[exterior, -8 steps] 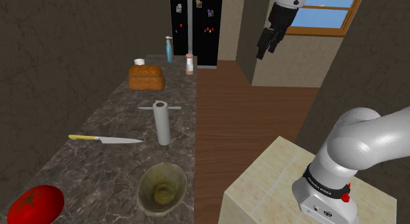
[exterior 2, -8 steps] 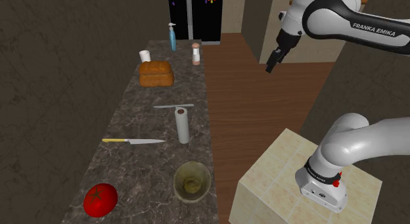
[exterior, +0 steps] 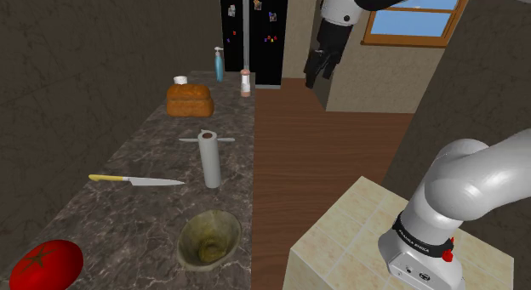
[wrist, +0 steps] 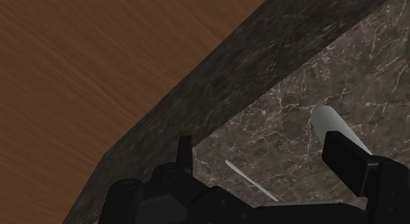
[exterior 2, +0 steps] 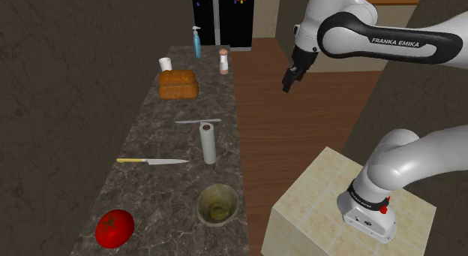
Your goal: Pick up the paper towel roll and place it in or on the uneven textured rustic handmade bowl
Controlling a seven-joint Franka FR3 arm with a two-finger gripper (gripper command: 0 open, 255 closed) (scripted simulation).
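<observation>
A white paper towel roll (exterior: 208, 159) (exterior 2: 208, 143) stands upright near the middle of the dark marble counter (exterior: 136, 207) (exterior 2: 161, 191). An olive-grey, rough bowl (exterior: 230, 234) (exterior 2: 201, 205) sits in front of it, close to the counter's edge beside the stand. My black gripper (exterior: 316, 76) (exterior 2: 288, 85) hangs high over the wooden floor, off the counter's side, open and holding nothing. In the wrist view, the roll (wrist: 328, 121) lies just beyond one finger of the gripper (wrist: 263, 157).
A yellow-handled knife (exterior: 136, 179), a tomato (exterior: 47, 263), a bread loaf (exterior: 188, 99), a blue spray bottle (exterior: 219, 64), a shaker (exterior: 245, 82) and a grey utensil (exterior: 207, 139) share the counter. A black fridge (exterior: 251, 33) stands behind. Wooden floor (exterior: 323, 152) separates counter and stand (exterior: 340, 237).
The gripper has swung towards the counter, leftwards in both exterior views, and dropped a little. The bowl has tipped slightly; the other things on the counter have not moved.
</observation>
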